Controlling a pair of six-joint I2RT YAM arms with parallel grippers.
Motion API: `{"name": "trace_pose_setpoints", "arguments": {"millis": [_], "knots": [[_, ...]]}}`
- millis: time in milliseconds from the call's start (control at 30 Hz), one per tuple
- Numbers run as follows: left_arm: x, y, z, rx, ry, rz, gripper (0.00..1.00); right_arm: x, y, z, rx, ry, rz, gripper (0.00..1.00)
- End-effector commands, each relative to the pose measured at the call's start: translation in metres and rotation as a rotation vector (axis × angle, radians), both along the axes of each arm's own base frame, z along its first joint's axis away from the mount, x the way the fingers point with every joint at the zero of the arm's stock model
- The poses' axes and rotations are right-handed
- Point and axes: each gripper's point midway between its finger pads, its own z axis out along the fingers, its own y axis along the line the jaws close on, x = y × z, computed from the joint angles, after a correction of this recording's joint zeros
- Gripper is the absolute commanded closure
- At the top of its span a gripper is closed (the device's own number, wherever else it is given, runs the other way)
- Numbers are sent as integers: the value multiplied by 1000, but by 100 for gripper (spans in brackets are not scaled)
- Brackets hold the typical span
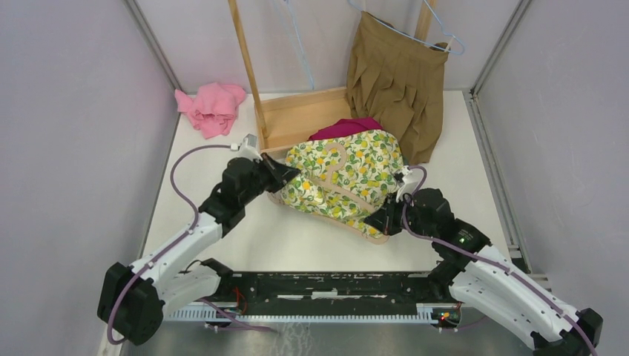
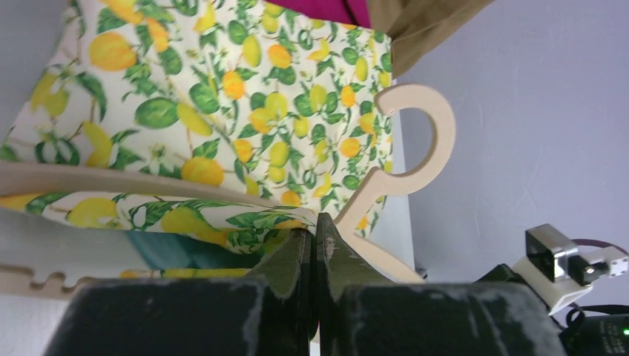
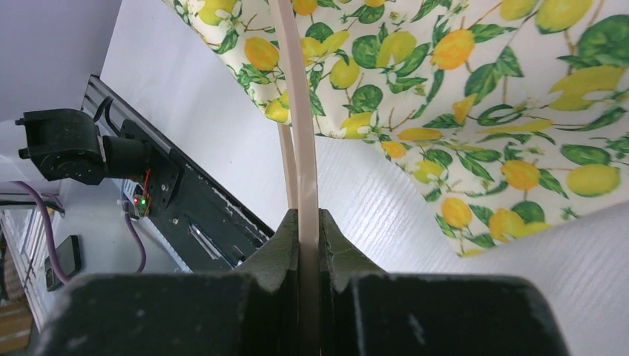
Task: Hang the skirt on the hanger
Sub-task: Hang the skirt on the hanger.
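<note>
A pink cloth (image 1: pixel 211 109) lies crumpled at the far left of the tabletop (image 1: pixel 245 237), well apart from everything else.

The left end effector (image 2: pixel 315 241) is next, at the left edge of the lemon-print skirt (image 1: pixel 363 167). Its jaws are fully closed. In the left wrist view the skirt's edge runs right into the tips, so it appears to pinch a thin fold of cloth just beside one arm of the wooden hanger (image 2: pixel 89 180).

Behind it stands a wooden rack (image 1: pixel 300 115) whose base is a shallow open box. A magenta cloth (image 1: pixel 345 127) lies against the box's front edge, and the lemon-print skirt partly covers it.

The lemon-print skirt is held up over the middle of the tabletop between the two arms. The wooden hanger is held up with it, hook toward the rack. One hanger arm reaches the left end effector, and the other runs down past the skirt's near-right edge.

To the right of the rack's base, a brown pleated skirt (image 1: pixel 400 85) hangs from a blue wire hanger (image 1: pixel 445 33), with its hem touching the tabletop.

Farthest right, the right end effector (image 3: pixel 308 222) is clamped narrowly on the hanger's bare arm, just outside the cloth.
</note>
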Motion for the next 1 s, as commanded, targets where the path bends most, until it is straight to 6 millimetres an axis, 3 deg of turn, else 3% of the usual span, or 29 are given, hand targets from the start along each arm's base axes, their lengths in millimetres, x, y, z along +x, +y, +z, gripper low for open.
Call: {"name": "trace_pose_setpoints", "arguments": {"millis": [0, 233, 433, 767, 967], "knots": [[24, -20, 67, -61, -153, -80, 97, 11, -7, 9, 6, -47, -66, 99], [37, -35, 104, -97, -193, -129, 97, 16, -13, 5, 16, -66, -118, 99], [46, -29, 126, -96, -222, -117, 97, 18, -17, -9, 4, -68, -146, 99], [60, -25, 143, -127, -246, -109, 97, 30, -7, -31, -37, -87, -111, 99], [65, -17, 143, -109, -250, -84, 97, 35, 4, -59, -149, 0, -39, 99]]}}
